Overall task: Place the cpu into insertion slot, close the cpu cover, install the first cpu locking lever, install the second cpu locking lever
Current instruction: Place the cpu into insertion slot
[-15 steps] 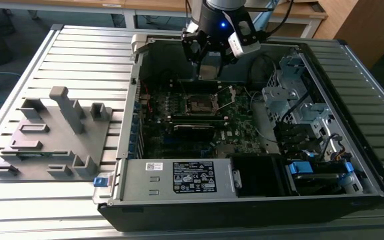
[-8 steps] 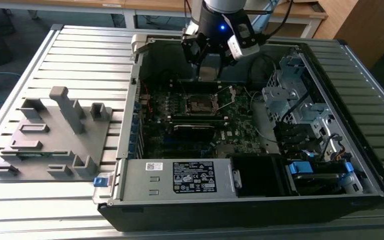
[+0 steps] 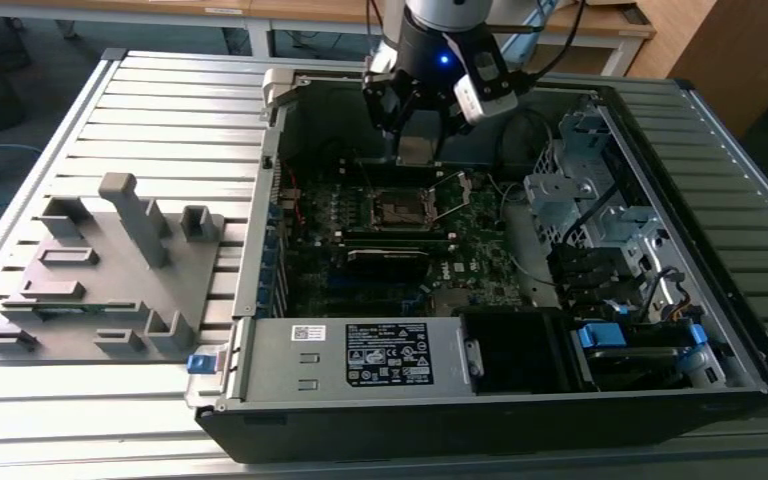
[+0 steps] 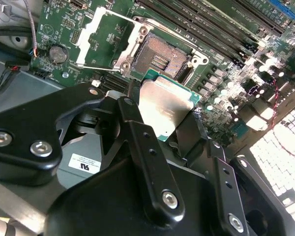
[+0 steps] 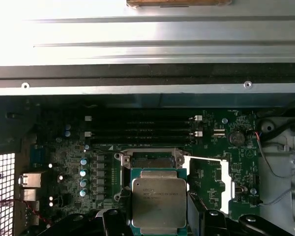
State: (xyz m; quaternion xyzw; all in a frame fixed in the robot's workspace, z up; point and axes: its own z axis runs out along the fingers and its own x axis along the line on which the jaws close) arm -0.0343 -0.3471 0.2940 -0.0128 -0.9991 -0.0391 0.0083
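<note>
The cpu [image 4: 164, 105] hangs flat near the insertion slot [image 4: 160, 59], not yet in it; the fingers [image 4: 137, 132] grasp its opposite edges, leaving its underside free; the cpu cover [image 5: 230, 187] stands swung open, baring the socket.

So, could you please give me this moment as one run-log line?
gripper: shut on cpu | cpu: held near insertion slot, not seated | insertion slot: empty | cpu cover: open
</note>
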